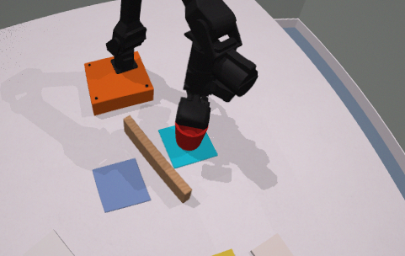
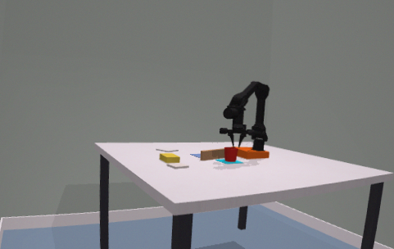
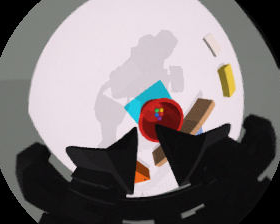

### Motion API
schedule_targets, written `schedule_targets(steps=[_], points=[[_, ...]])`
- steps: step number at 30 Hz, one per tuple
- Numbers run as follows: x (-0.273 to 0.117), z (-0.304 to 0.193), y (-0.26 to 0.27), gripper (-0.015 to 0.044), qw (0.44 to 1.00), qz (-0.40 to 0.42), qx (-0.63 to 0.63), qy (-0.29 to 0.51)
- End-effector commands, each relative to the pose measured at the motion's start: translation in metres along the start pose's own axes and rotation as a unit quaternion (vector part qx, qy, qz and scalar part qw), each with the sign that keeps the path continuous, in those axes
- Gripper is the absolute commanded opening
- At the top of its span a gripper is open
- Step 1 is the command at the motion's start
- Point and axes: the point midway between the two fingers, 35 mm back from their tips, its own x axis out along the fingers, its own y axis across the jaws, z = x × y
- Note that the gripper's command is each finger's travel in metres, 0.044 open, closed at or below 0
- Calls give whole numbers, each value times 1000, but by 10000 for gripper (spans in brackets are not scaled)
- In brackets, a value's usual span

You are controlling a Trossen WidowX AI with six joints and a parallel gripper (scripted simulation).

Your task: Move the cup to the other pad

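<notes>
The red cup (image 1: 189, 141) (image 2: 231, 155) (image 3: 172, 121) stands upright on the cyan pad (image 1: 174, 159) (image 2: 221, 160) (image 3: 150, 96). Several coloured marbles (image 3: 158, 114) lie inside it in the wrist view; none show outside. My gripper (image 2: 236, 146) (image 3: 146, 128) is open and empty, with its fingertips a little apart at the cup's rim on the robot-base side. The top view has the fingertips hidden behind the gripper body. The blue pad (image 1: 122, 189) (image 2: 196, 156) is bare, on the other side of the wooden bar.
The wooden bar (image 1: 156, 157) (image 2: 210, 155) (image 3: 198, 115) stands between the two pads. The orange base block (image 1: 118, 90) (image 2: 254, 154) is behind the cup. A yellow block (image 2: 169, 158) (image 3: 227, 81) and a pale flat piece (image 2: 178, 165) (image 3: 211, 45) lie farther out.
</notes>
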Motion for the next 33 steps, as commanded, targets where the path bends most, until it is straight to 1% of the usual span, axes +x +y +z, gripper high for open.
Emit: schedule_targets(steps=[1,9,10,17,21,33], points=[[-8,1,-1,128,1000,-2,-2,-6],[-17,-3,1,128,1000,-1,-1,-5],[-12,-3,1,154,1000,0,0,0],[-12,-3,1,338,1000,0,0,0],[-18,-3,0,440,1000,0,0,0],[-61,-4,0,440,1000,-1,-1,-4]])
